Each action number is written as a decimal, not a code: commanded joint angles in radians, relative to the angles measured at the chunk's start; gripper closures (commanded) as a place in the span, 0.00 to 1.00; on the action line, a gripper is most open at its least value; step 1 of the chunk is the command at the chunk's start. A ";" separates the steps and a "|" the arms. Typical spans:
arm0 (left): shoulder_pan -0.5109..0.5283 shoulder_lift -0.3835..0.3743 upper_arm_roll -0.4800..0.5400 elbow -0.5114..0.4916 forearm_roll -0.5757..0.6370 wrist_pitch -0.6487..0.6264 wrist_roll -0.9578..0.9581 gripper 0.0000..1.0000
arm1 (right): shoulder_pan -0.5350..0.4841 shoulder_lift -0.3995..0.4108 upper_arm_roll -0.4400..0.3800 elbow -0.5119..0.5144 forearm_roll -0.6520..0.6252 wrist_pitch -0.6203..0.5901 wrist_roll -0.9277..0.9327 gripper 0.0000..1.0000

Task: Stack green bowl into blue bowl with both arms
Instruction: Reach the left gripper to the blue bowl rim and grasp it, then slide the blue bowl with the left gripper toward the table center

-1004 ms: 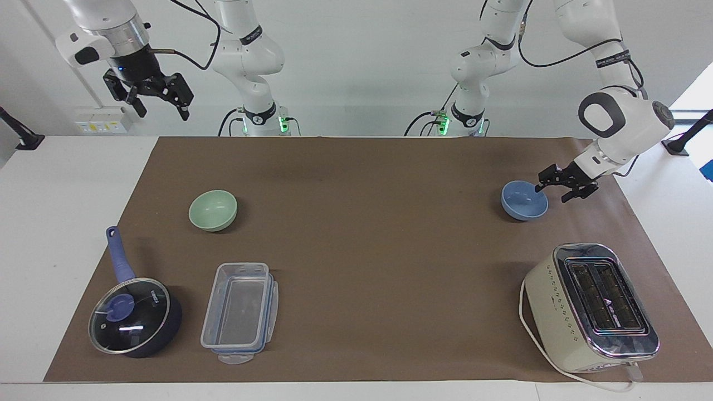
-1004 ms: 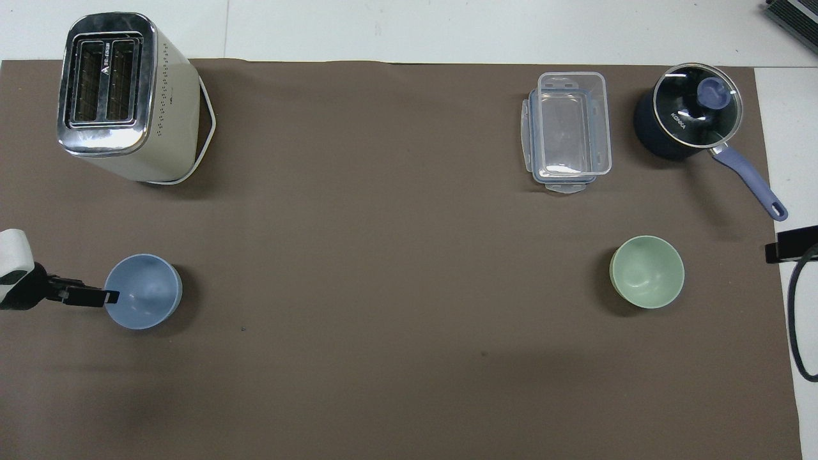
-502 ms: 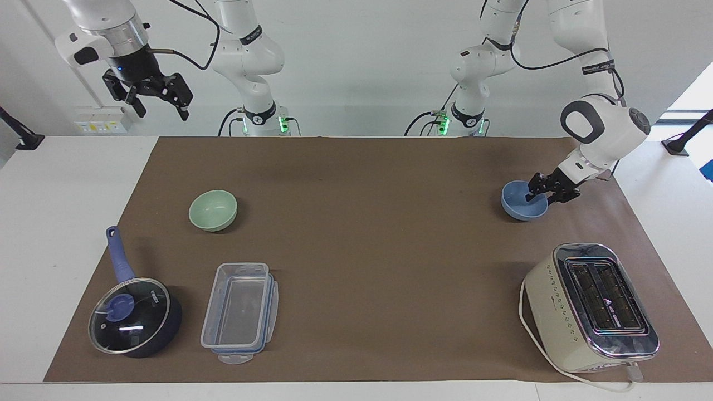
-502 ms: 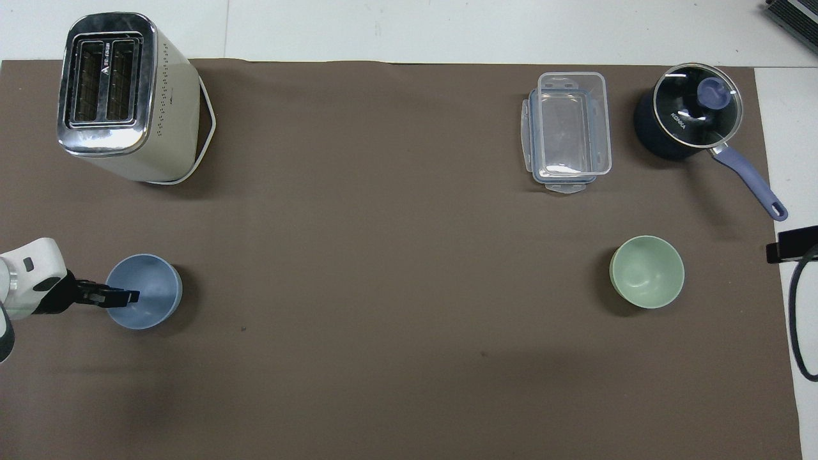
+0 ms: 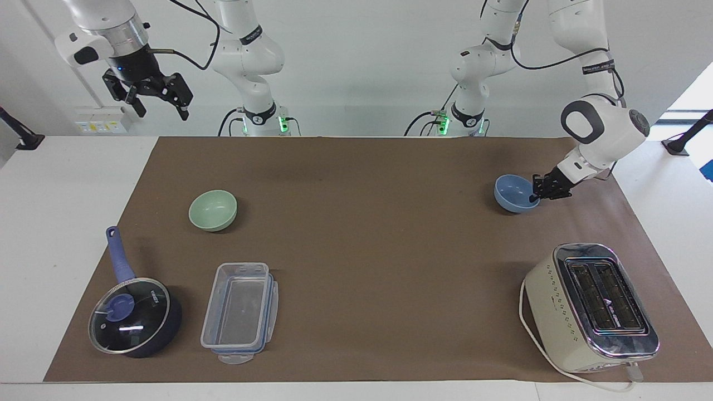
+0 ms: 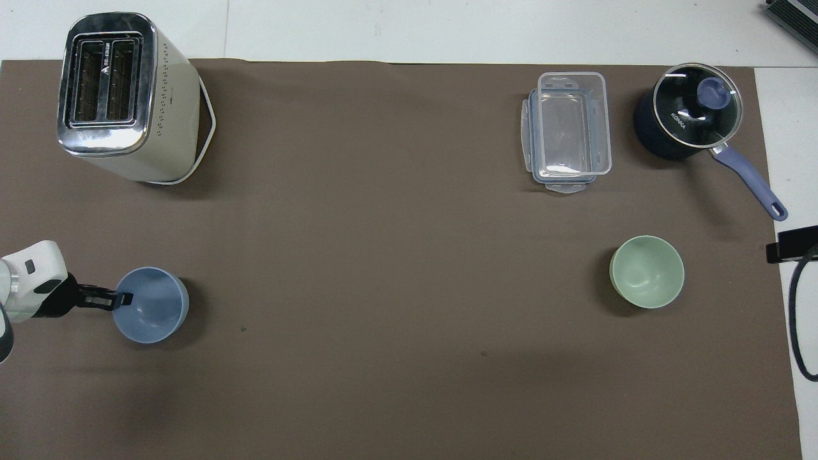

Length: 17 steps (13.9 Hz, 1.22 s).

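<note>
Now left gripper [image 5: 539,191] pinches blue bowl [image 5: 513,195] — still resting on the table.

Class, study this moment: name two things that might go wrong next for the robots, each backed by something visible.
1. The left gripper pinches only the rim of the blue bowl, which still rests on the table; it may slip or swing when lifted.
2. The green bowl sits apart, untouched; the right gripper waits high, so stacking needs a long carry.
</note>
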 commanded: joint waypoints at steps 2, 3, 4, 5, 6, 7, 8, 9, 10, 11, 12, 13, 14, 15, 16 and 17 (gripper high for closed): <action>-0.045 -0.074 0.002 0.011 -0.015 -0.071 -0.098 1.00 | -0.004 -0.008 -0.001 -0.009 0.009 0.009 -0.003 0.00; -0.070 -0.085 0.002 0.013 -0.015 -0.077 -0.127 1.00 | -0.004 -0.008 -0.001 -0.009 0.009 0.009 -0.003 0.00; -0.097 -0.102 -0.001 0.020 -0.016 -0.077 -0.164 1.00 | -0.004 -0.008 -0.001 -0.009 0.009 0.009 -0.003 0.00; -0.130 -0.108 -0.004 0.040 -0.015 -0.080 -0.216 1.00 | -0.004 -0.008 -0.001 -0.009 0.010 0.007 -0.003 0.00; -0.169 -0.110 -0.004 0.059 -0.010 -0.085 -0.276 1.00 | -0.004 -0.008 -0.001 -0.009 0.009 0.007 -0.003 0.00; -0.214 -0.108 -0.006 0.075 -0.007 -0.086 -0.334 1.00 | -0.004 -0.008 -0.001 -0.009 0.010 0.007 -0.003 0.00; -0.263 -0.102 -0.006 0.086 -0.005 -0.085 -0.398 1.00 | -0.004 -0.008 -0.001 -0.009 0.010 0.007 -0.003 0.00; -0.316 -0.096 -0.006 0.100 -0.004 -0.083 -0.463 1.00 | -0.006 -0.008 -0.001 -0.009 0.009 0.007 -0.003 0.00; -0.370 -0.091 -0.006 0.108 -0.002 -0.070 -0.529 1.00 | -0.006 -0.008 -0.001 -0.009 0.009 0.007 -0.004 0.00; -0.425 -0.088 -0.006 0.117 -0.001 -0.066 -0.596 1.00 | -0.006 -0.008 -0.001 -0.009 0.010 0.007 -0.005 0.00; -0.481 -0.085 -0.006 0.129 -0.001 -0.066 -0.670 1.00 | -0.006 -0.008 -0.001 -0.009 0.010 0.007 -0.005 0.00; -0.539 -0.073 -0.006 0.141 -0.001 -0.065 -0.746 1.00 | -0.006 -0.008 -0.001 -0.009 0.010 0.006 -0.005 0.00; -0.597 -0.061 -0.006 0.149 -0.001 -0.056 -0.822 1.00 | -0.006 -0.008 -0.001 -0.009 0.010 0.006 -0.005 0.00; -0.651 -0.048 -0.006 0.155 -0.001 -0.030 -0.892 1.00 | -0.006 -0.008 -0.001 -0.009 0.009 0.006 -0.005 0.00; -0.714 -0.036 -0.006 0.157 0.001 0.002 -0.961 1.00 | -0.006 -0.008 -0.001 -0.009 0.010 0.007 -0.005 0.00; -0.755 -0.013 -0.006 0.157 0.001 0.034 -1.012 1.00 | -0.006 -0.008 -0.001 -0.009 0.010 0.007 -0.005 0.00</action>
